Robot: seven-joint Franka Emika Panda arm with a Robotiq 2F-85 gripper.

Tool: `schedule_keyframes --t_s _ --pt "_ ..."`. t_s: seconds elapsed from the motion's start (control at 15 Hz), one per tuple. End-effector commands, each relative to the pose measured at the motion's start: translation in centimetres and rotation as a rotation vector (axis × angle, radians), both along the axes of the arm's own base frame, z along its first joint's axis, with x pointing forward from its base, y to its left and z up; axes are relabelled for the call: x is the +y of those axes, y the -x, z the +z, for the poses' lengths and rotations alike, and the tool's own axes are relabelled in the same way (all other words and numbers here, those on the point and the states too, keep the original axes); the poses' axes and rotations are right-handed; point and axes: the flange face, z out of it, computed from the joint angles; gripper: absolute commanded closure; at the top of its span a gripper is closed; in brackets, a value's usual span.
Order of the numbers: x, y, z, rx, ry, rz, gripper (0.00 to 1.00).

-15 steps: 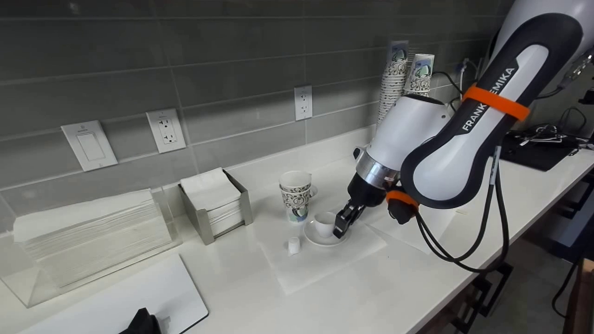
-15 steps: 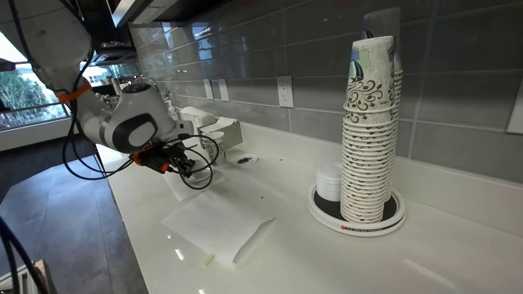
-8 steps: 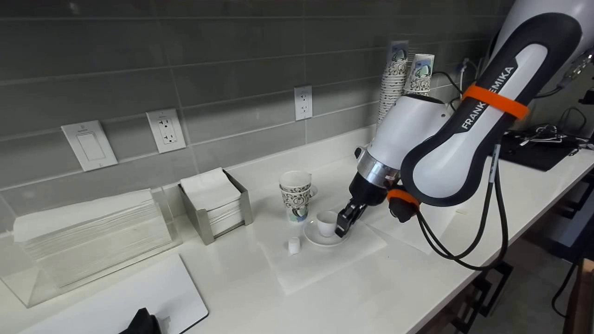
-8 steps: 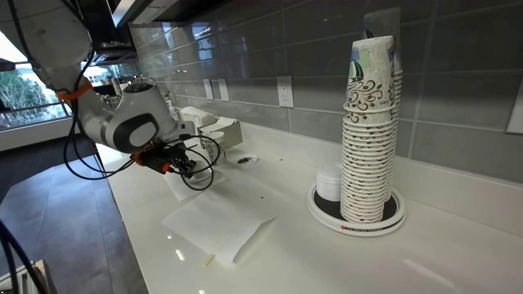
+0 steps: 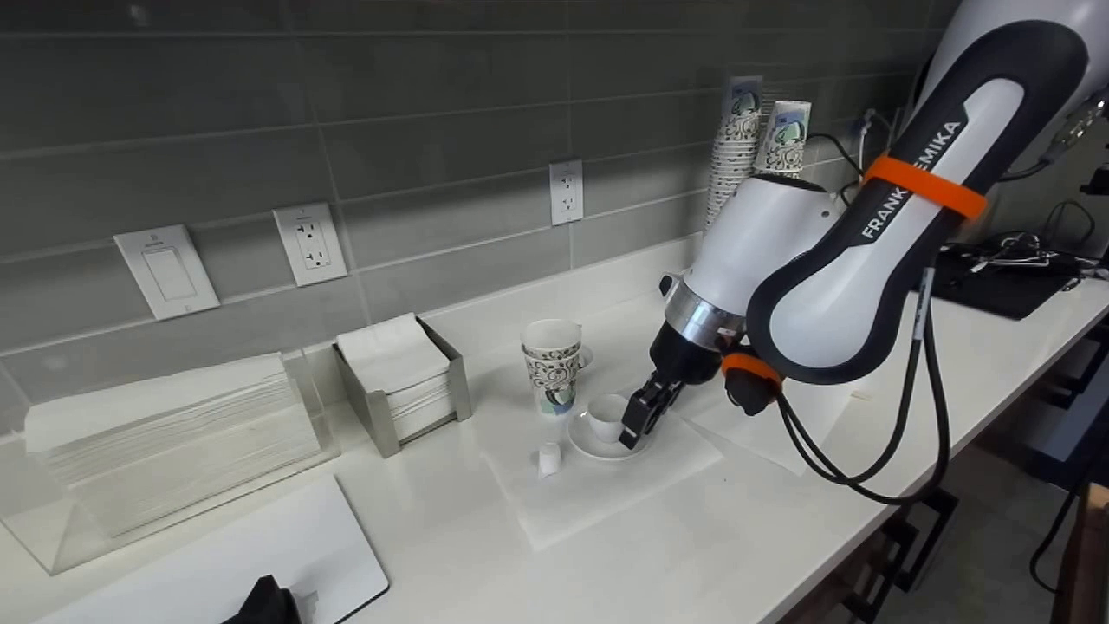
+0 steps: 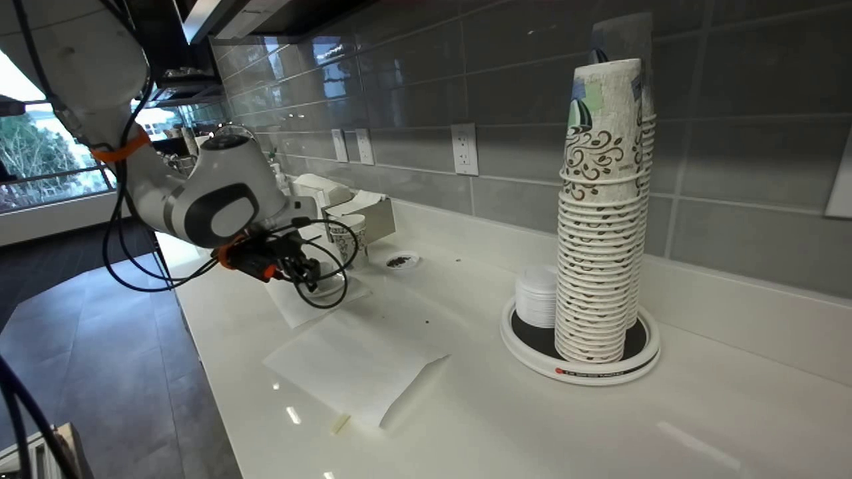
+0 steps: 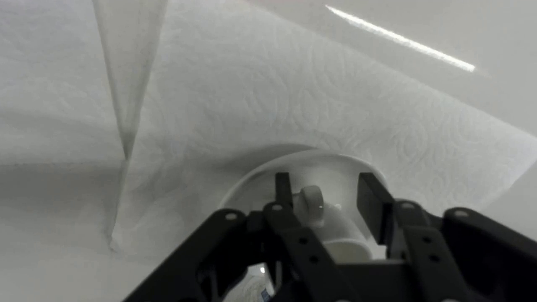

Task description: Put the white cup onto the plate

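Observation:
The white cup [image 5: 605, 419] is small, with a handle, and sits over the plate [image 5: 593, 451], a round white saucer with a raised rim. I cannot tell whether it rests fully flat. No red centre shows. My gripper [image 5: 637, 426] is at the cup's side, pointing down at a slant. In the wrist view, my gripper [image 7: 323, 184] has its fingers apart, with the handle of the white cup [image 7: 335, 224] between them, closer to one finger. The plate [image 7: 331, 167] lies under the fingertips. In an exterior view, the gripper [image 6: 309, 274] hides most of the cup.
Patterned paper cups [image 5: 553, 368] stand just behind the plate. A small white cylinder [image 5: 549, 458] lies beside it on a paper sheet [image 5: 563, 511]. A napkin holder [image 5: 403, 381] is near. A white dish with dark bits [image 6: 402, 260] is by the wall. Tall cup stacks [image 6: 592, 266] stand farther off.
My gripper has dipped slightly over the last half second. The cup has shifted very slightly on the plate, first away and then back. The fingers have opened from nearly closed to partly apart.

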Motion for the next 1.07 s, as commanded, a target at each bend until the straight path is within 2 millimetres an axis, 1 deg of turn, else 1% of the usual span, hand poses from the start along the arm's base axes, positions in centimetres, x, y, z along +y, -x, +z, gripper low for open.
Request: schedule_keyframes --t_s 0.0,0.07,0.2,0.27,0.33,0.47,0.67,0.73,0.8,1.0 --pt "0.8 -0.1 1.2 0.011 0.008 0.032 0.23" --pt "1.2 0.1 1.7 0.031 0.011 0.034 0.15" --pt "1.6 1.1 2.6 0.093 0.056 0.041 0.03" --pt "1.7 1.7 3.2 0.125 0.085 0.040 0.00" --pt "2.0 2.5 4.3 0.146 0.122 0.029 0.00" --pt "2.6 3.1 6.5 0.162 0.174 0.003 0.00" --pt "4.2 3.8 10.8 0.120 0.221 -0.052 0.00" --pt "4.6 4.1 13.1 0.093 0.210 -0.083 0.00" --pt "4.7 4.6 14.7 0.079 0.216 -0.107 0.00" --pt "4.9 7.3 20.2 -0.006 0.211 -0.212 0.00"
